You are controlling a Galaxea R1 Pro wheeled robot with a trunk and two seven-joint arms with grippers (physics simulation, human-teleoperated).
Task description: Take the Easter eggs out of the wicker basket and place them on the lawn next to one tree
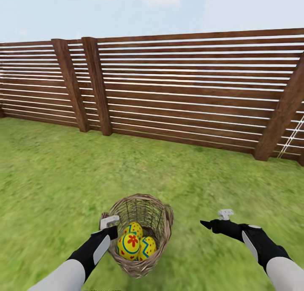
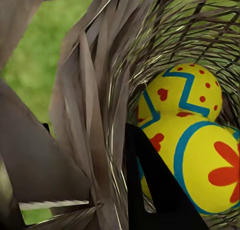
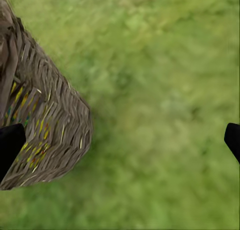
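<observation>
Nearest, left gripper clamped on the rim of the basket, one finger inside the weave beside the three eggs. Right gripper spread wide and empty, hanging just beside the basket. All around, lawn. Farthest back, a slatted wooden fence.

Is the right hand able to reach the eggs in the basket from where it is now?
Probably yes. The right hand hovers open beside the wicker basket, apart from it; the eggs lie uncovered, but the left hand grips the left rim.
</observation>
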